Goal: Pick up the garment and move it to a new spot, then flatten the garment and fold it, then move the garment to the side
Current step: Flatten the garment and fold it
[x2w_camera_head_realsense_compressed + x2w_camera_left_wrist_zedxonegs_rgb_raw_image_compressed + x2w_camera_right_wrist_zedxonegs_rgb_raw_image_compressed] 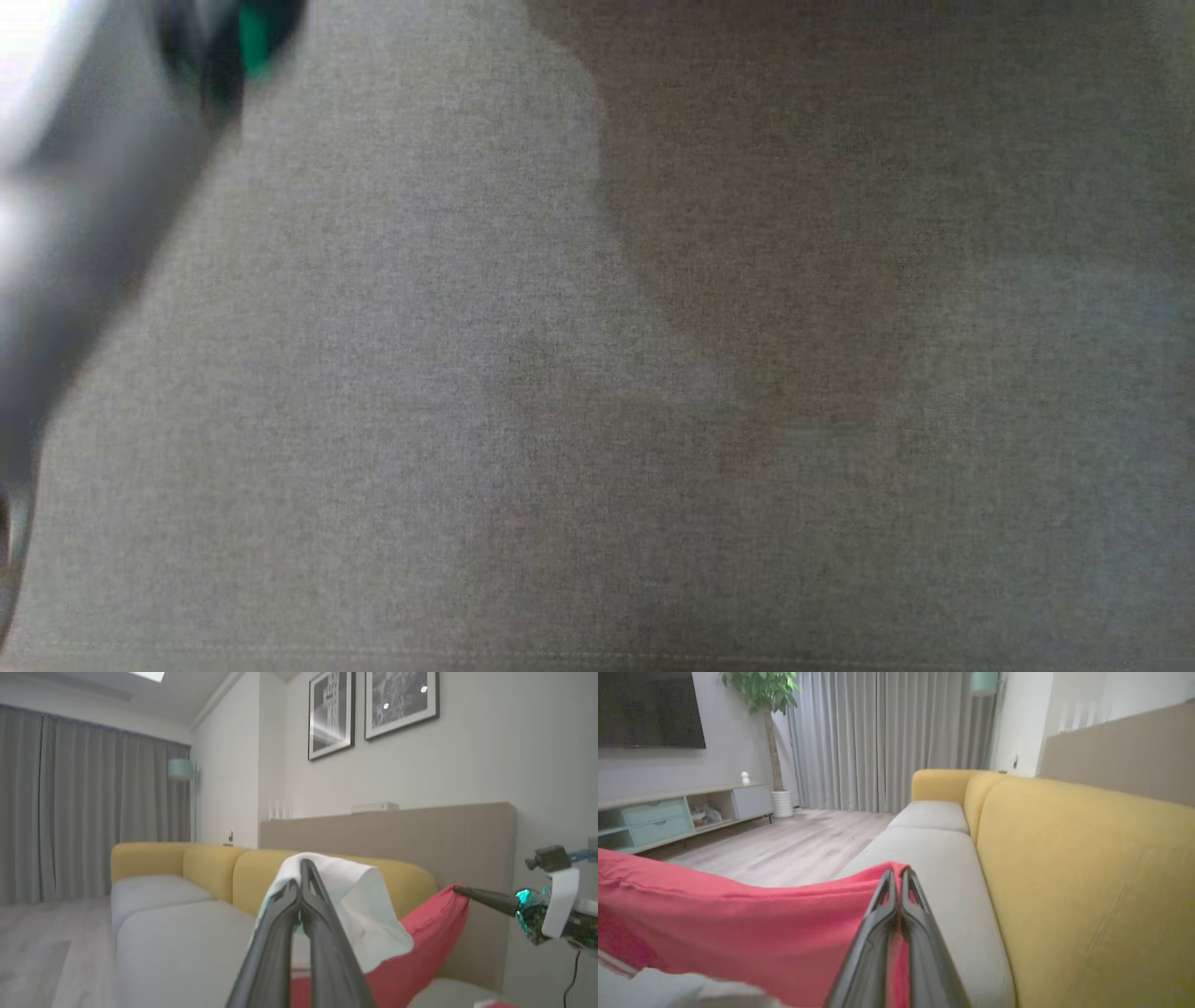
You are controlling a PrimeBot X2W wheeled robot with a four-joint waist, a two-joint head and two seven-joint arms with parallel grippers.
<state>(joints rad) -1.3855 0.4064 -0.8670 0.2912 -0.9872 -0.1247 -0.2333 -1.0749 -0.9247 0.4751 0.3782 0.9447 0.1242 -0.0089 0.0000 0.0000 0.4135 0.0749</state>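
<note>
The garment is red with a white part and hangs stretched between my two grippers above the sofa. In the left wrist view my left gripper is shut on its white part, and the red part runs right to my right gripper, which pinches a red corner. In the right wrist view my right gripper is shut on the garment's red edge, which sags away to the left. The head view is blurred: grey fabric and a pale forearm at the upper left.
A sofa with a yellow back and grey seat cushions runs below the garment. Behind it stand a beige wall panel and grey curtains. A low TV cabinet, a potted plant and wood floor lie beyond.
</note>
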